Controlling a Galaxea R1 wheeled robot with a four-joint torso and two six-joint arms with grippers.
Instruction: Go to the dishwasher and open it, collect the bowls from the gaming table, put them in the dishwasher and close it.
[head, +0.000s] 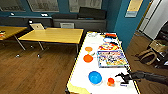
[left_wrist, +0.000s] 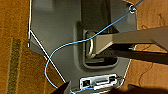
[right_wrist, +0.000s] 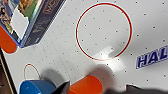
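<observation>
The gaming table (head: 80, 75) has a white top with a yellow edge and bears a many-coloured game board (head: 110, 58). On it lie an orange bowl (head: 88, 49), a red-orange bowl (head: 88, 58), a blue bowl (head: 95, 77) and a small orange bowl (head: 110, 81). My right gripper (head: 119, 78) comes in from the right, just beside the small orange bowl, and stands open. From the right wrist, that orange bowl (right_wrist: 86, 86) sits between the spread fingertips of the gripper (right_wrist: 97, 90), with the blue bowl (right_wrist: 35, 87) beside it. My left gripper (left_wrist: 100, 90) hangs open over the robot's base. The dishwasher is out of view.
Yellow-topped tables (head: 52, 35) stand to the left on a wooden floor (head: 32, 70), one with a laptop (head: 37, 26). A blue pillar (head: 120, 22) rises beyond the table's far right. Bags and a box (head: 150, 53) lie on the floor at the right.
</observation>
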